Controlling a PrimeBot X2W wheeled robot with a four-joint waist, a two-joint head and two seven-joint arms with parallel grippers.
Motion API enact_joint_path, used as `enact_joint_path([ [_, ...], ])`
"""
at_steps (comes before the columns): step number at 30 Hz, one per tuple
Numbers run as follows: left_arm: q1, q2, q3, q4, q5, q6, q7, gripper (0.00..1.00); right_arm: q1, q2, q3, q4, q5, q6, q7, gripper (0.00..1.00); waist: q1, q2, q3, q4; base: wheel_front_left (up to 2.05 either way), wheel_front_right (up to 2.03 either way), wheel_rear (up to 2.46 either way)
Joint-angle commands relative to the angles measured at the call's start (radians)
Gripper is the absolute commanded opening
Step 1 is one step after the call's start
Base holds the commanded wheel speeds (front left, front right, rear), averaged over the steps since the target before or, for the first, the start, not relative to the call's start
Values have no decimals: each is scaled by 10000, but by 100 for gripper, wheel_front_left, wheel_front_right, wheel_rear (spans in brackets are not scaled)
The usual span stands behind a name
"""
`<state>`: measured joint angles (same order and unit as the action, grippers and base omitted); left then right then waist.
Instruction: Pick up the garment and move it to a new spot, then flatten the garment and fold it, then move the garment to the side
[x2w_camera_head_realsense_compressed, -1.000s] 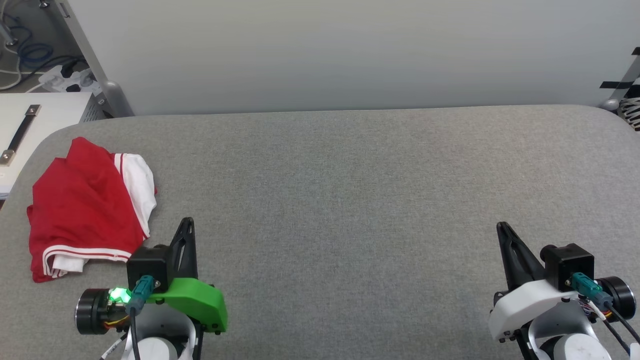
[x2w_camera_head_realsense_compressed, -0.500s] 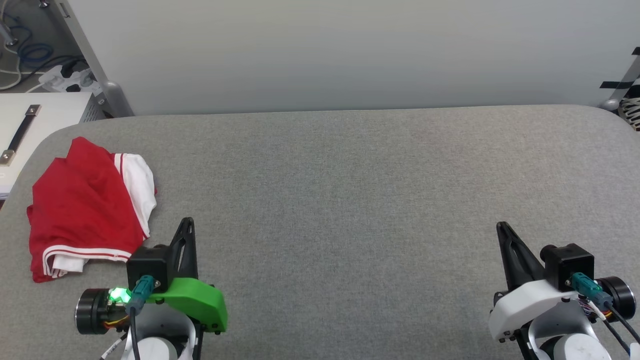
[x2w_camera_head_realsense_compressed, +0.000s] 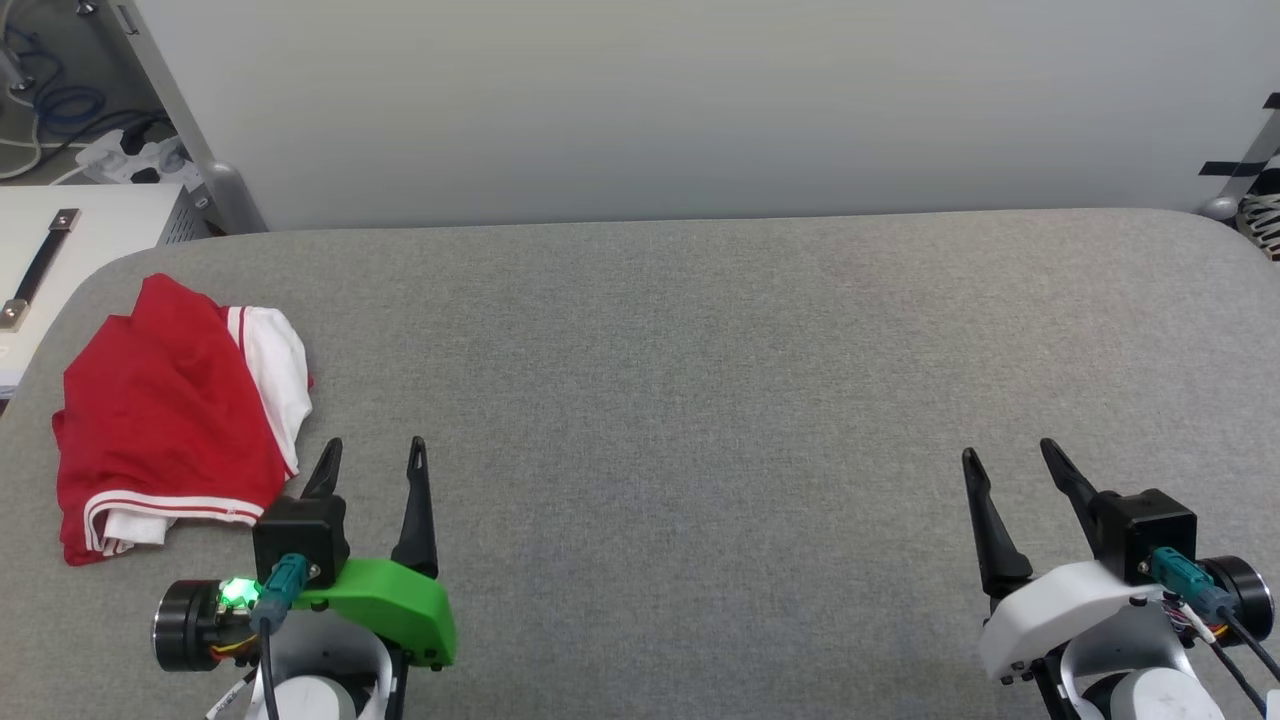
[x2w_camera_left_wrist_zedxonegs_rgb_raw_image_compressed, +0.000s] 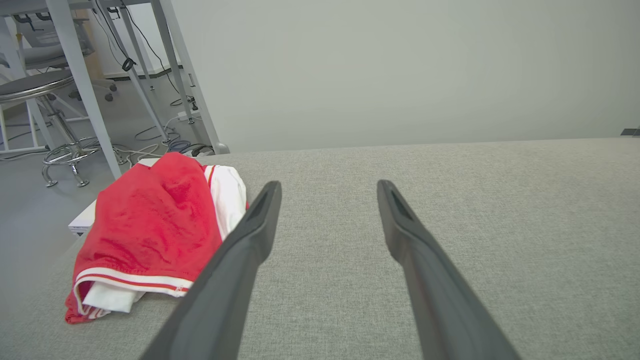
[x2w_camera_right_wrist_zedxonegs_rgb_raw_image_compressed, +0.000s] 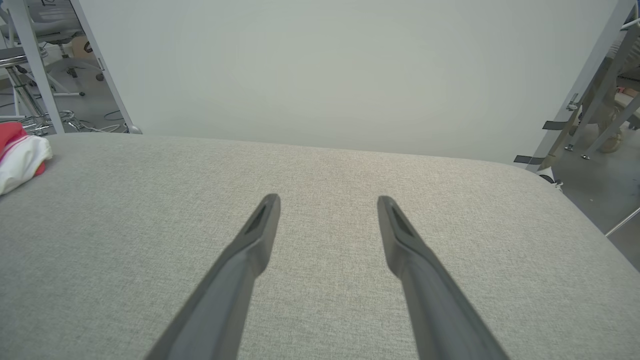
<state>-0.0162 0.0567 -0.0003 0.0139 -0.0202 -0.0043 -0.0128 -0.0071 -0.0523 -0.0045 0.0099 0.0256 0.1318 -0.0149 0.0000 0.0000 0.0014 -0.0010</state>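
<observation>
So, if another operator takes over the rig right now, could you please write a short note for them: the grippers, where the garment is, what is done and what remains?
Left gripper: open, holding nothing.
Right gripper: open, holding nothing, over the right part of the grey table.
Garment: a crumpled red and white heap at the table's left end, just ahead and to the left of the left gripper. Neither gripper holds it.
Done: nothing that shows; the garment is neither flattened nor folded.
Left: pick it up, move it to a new spot, flatten it, fold it, then move it to the side.
</observation>
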Motion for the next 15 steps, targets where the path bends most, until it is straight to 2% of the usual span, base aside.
enact_joint_path([
  [1, 10, -6, -34, 29, -96, -7, -115, 100, -4, 2, -43, 43, 103, -1, -127, 100, 0, 0, 2, -2, 0, 0, 0],
  [15, 13, -13, -114, 183, -331, -30, -404, 100, -2, 4, -145, -22, 394, -2, -411, 100, 0, 0, 20, -7, 0, 0, 0],
])
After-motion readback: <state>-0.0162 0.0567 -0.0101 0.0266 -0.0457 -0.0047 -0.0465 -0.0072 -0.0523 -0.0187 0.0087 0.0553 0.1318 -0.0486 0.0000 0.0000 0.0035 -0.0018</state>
